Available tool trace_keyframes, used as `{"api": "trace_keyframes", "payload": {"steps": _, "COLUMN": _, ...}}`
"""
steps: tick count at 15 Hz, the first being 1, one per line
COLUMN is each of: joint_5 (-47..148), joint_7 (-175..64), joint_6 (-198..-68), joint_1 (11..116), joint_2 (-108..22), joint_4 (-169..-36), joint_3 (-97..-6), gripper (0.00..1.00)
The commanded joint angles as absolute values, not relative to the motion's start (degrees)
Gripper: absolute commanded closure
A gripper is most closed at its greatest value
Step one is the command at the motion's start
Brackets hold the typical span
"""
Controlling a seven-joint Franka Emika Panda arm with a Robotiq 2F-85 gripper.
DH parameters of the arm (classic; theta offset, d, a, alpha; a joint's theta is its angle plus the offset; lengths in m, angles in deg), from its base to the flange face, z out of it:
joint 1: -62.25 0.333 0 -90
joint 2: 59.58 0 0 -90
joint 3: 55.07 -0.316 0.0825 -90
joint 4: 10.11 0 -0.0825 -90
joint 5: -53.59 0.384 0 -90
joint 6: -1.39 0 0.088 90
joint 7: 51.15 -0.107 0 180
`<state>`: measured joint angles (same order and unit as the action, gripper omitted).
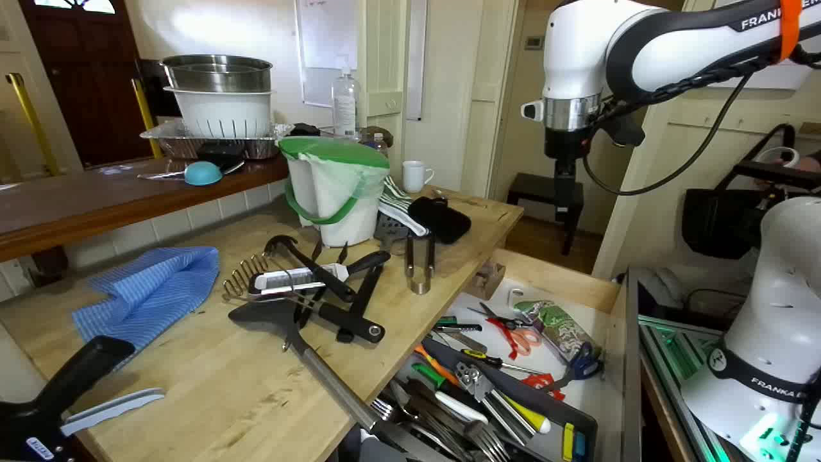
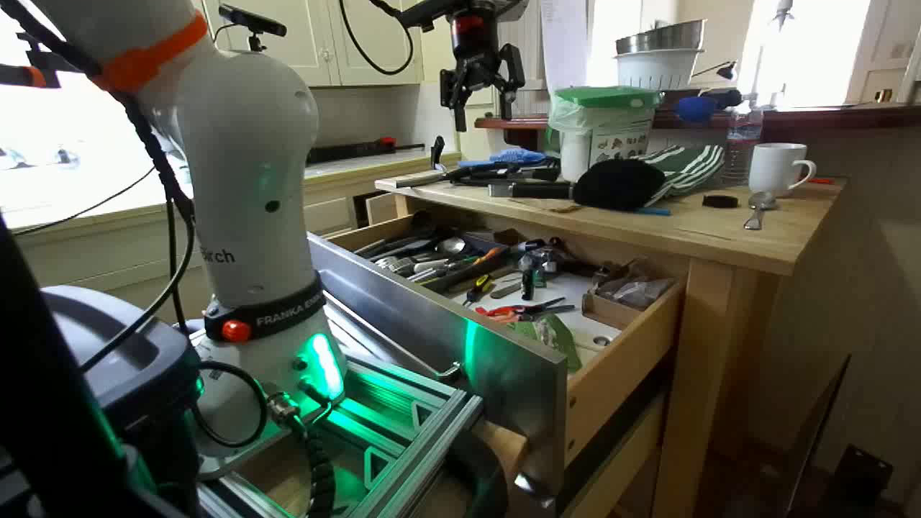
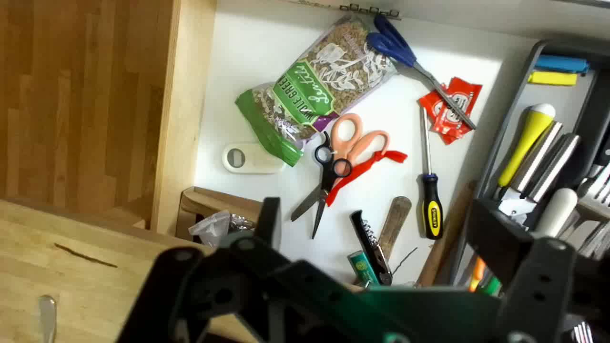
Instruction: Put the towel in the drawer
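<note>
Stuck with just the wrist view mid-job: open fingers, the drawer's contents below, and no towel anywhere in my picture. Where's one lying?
Observer: A blue towel lies crumpled on the table, in an exterior view.
Operator: Anything crowding it?
Observer: A black-handled tool overlaps its edge in an exterior view; whether they touch, I can't tell.
Operator: And anything tall on the table to steer around?
Observer: Yes, a green-lidded bin stands upright there.
</note>
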<state>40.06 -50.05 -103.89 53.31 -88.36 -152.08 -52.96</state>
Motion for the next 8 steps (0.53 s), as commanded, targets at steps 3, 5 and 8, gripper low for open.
{"api": "trace_keyframes", "payload": {"steps": 3, "joint_5": 39.7, "joint_7": -50.4, "joint_6": -103.7, "joint_1": 54.3, "joint_2": -88.4, "joint_4": -152.0, "joint_3": -52.1, "gripper": 0.0}}
{"api": "trace_keyframes", "payload": {"steps": 5, "joint_5": 39.4, "joint_7": -50.8, "joint_6": -107.1, "joint_1": 54.5, "joint_2": -89.5, "joint_4": -152.9, "joint_3": -52.1, "gripper": 0.0}}
{"api": "trace_keyframes", "payload": {"steps": 8, "joint_5": 38.6, "joint_7": -53.5, "joint_6": -117.2, "joint_1": 53.5, "joint_2": -87.6, "joint_4": -149.8, "joint_3": -51.7, "gripper": 0.0}}
